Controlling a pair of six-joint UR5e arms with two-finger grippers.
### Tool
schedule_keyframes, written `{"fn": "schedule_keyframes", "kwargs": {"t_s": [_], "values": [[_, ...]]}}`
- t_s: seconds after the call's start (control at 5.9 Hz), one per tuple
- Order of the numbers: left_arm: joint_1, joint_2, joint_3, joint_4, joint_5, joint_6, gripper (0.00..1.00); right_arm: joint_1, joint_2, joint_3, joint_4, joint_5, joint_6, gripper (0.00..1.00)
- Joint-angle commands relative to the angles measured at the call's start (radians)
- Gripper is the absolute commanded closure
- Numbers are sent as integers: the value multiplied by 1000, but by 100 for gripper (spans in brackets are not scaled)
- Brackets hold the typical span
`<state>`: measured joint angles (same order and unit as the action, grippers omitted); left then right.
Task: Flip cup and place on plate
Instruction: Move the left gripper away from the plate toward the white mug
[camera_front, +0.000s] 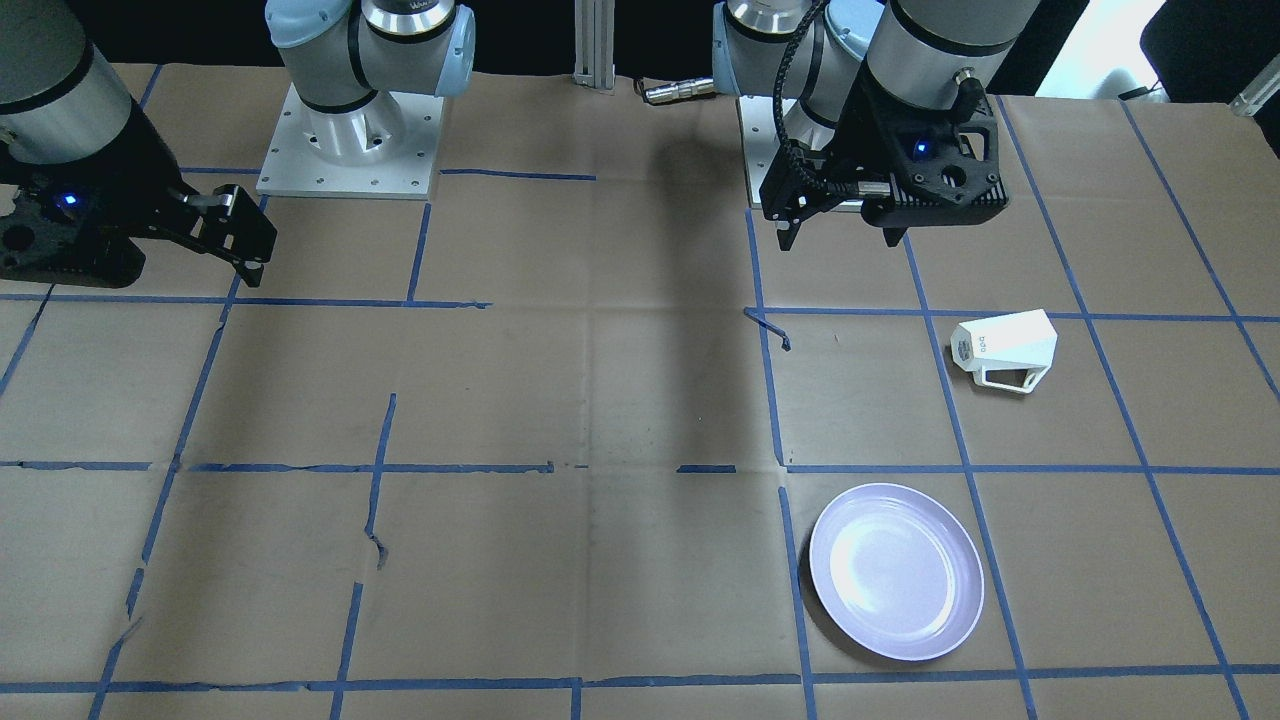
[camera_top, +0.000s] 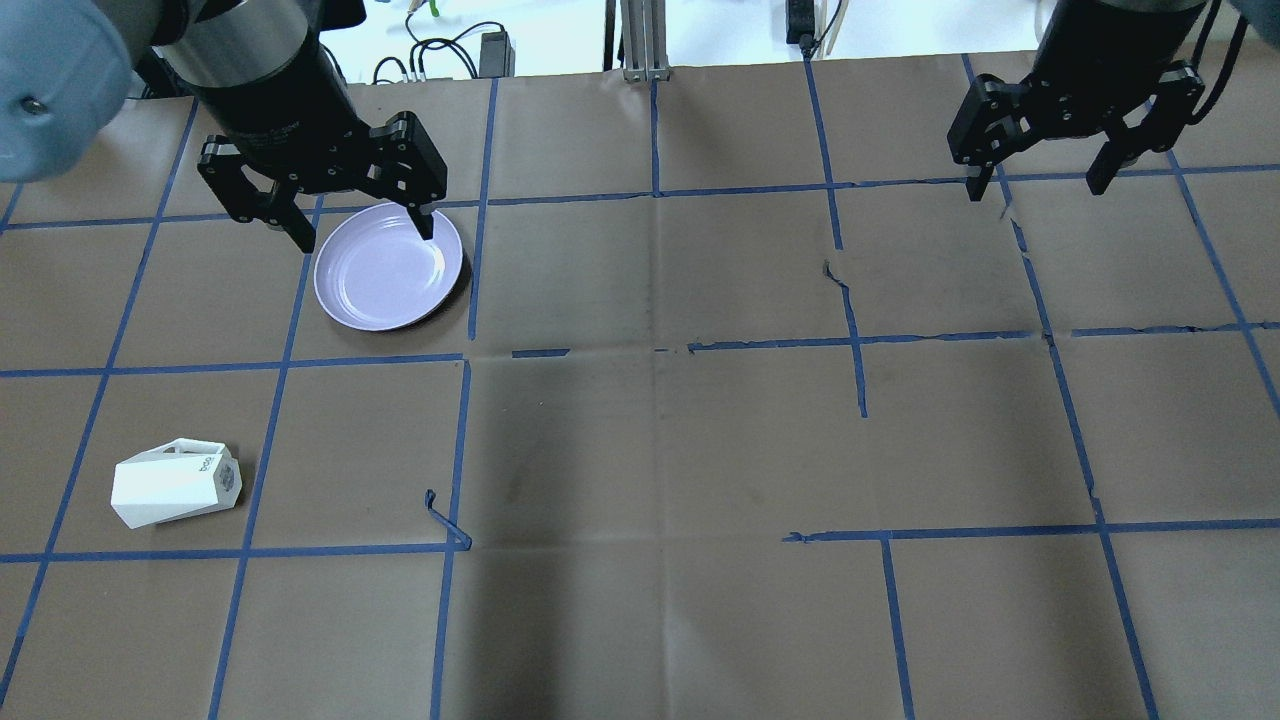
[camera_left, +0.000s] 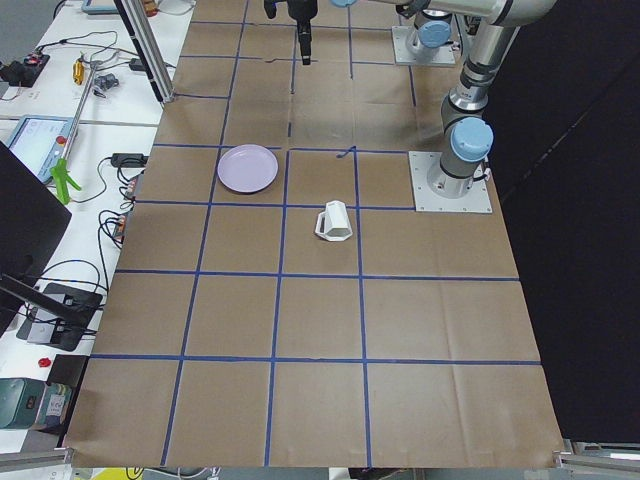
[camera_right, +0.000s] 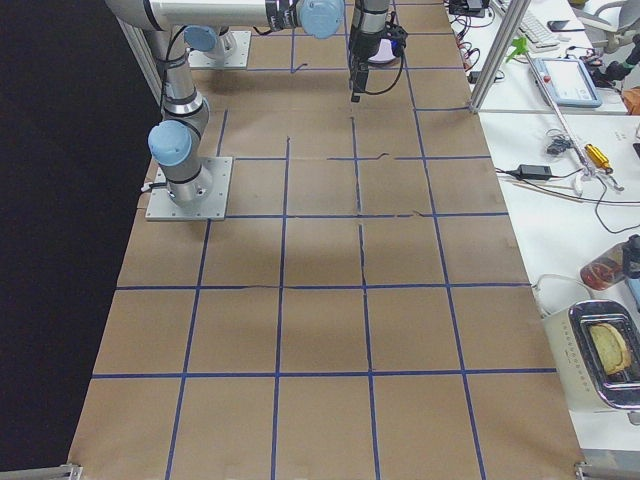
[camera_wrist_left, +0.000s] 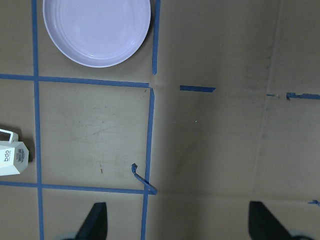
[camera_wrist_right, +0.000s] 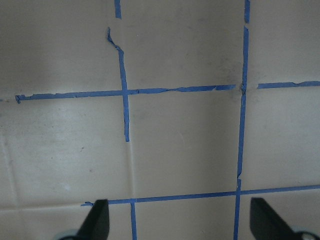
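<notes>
one cup, one plate, two hands

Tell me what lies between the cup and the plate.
Nothing stands between the cup and the plate: only bare brown paper crossed by blue tape lines, as the overhead exterior view shows.

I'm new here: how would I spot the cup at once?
On the brown paper table gridded with blue tape, find the round lavender plate on the robot's left half. Nearer the robot and further left, the cup lies on its side, apart from the plate. It is the only white, angular, faceted thing, with a loop handle.
</notes>
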<state>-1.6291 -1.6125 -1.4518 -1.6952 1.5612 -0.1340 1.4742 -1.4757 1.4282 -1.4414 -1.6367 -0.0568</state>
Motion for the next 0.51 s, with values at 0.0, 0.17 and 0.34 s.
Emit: {"fn": "schedule_keyframes", "kwargs": {"t_s": [0.0, 0.17, 0.34], "values": [[0, 5, -2, 0, 0, 10, 0, 0, 0, 0, 1, 0, 0, 0], [0, 5, -5, 5, 0, 14, 0, 0, 0, 0, 1, 0, 0, 0], [17, 9, -9, 5, 0, 37, 0, 0, 0, 0, 0, 0, 0, 0]]}}
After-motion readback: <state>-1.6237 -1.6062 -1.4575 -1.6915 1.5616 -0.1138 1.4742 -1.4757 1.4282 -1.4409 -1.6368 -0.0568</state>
